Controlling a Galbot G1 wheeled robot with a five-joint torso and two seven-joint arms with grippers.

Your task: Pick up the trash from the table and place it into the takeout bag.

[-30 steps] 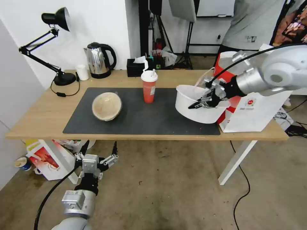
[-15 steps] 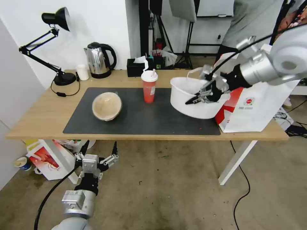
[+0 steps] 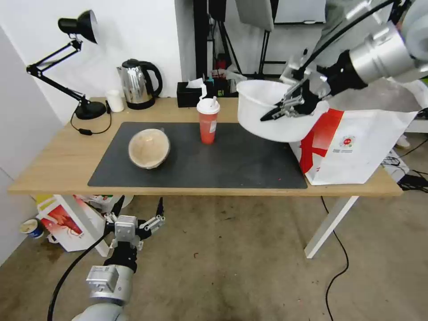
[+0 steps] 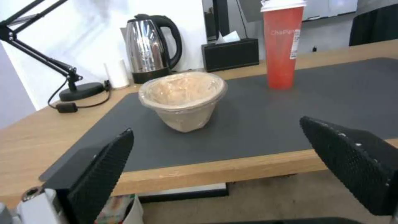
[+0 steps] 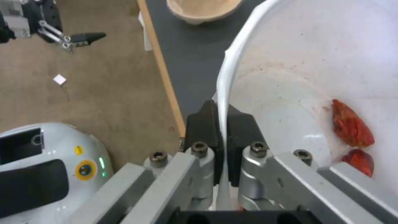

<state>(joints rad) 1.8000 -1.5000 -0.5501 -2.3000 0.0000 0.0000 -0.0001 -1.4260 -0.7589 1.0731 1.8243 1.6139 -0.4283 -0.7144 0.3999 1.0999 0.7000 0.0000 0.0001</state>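
Right gripper (image 3: 278, 110) clamped on rim of white bowl (image 3: 267, 117), bowl lifted off table (image 3: 62, 162), tilted, just left of takeout bag (image 3: 356, 147) mouth. Bag lies rightward of bowl. Red scraps (image 5: 350, 124) inside bowl. Left gripper (image 3: 136, 211) parked below table edge, fingers apart. Red cup (image 3: 207, 120), tan bowl (image 3: 149, 148) on mat (image 3: 232, 169).

big white bowl (image 3: 272, 117) is tilted in midair beside the takeout bag (image 3: 356, 147); tan bowl (image 3: 149, 148) and red cup (image 3: 207, 120) sit on the mat (image 3: 232, 165).
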